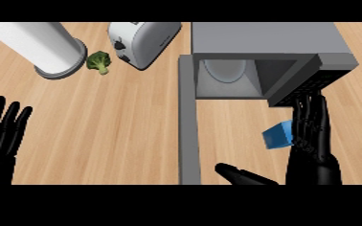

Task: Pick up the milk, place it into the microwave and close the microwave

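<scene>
A blue milk carton stands on the wooden counter just in front of the microwave, near its right side. The microwave's door is swung open toward me, and a white turntable plate shows inside the cavity. My right hand is open, fingers straight and pointing away from me. It sits right beside the carton's right side and partly covers it, with the thumb spread out below the carton. At the left edge my left hand rests open, fingers up.
A white toaster stands at the back, left of the microwave. A grey-white cylinder stands at the far left with a piece of broccoli beside it. Bare wood spreads left of the door.
</scene>
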`<act>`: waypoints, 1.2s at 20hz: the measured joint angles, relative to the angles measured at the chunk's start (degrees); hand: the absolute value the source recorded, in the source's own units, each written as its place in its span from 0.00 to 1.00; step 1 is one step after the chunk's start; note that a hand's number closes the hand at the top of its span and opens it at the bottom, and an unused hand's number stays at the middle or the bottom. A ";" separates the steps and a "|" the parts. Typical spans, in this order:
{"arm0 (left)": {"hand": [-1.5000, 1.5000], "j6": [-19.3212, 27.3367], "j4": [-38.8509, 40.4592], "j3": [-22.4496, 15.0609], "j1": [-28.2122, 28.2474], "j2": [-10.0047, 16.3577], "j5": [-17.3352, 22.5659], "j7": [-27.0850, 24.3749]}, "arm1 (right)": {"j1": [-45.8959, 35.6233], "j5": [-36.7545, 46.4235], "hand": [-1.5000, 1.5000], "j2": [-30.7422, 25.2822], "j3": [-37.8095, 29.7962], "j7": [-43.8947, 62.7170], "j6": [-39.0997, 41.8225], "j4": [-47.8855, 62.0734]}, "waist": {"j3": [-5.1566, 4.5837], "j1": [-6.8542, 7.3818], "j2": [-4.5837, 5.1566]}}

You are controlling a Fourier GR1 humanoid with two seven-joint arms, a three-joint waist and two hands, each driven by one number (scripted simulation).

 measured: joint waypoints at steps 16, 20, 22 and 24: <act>0.00 -6.20 -3.57 1.03 9.87 -3.80 -0.67 -4.38 | 0.76 -6.72 0.00 -0.73 -11.66 -12.34 -2.73 13.23 | 0.04 0.01 0.03; 0.00 -7.18 -3.27 2.48 9.35 -3.77 0.17 -4.25 | 0.61 -8.60 0.00 -1.10 -14.97 -16.27 -2.28 17.73 | 0.03 -0.02 0.04; 0.00 -7.81 -4.07 2.05 10.43 -4.70 -0.36 -4.80 | 1.26 -9.42 0.00 -1.38 -16.26 -17.86 -1.95 18.95 | 0.05 -0.02 0.04; 0.00 -8.05 -3.19 2.36 9.50 -4.74 -0.59 -4.72 | 2.05 -10.23 0.00 -1.78 -17.57 -19.28 -1.42 20.14 | 0.03 -0.08 0.04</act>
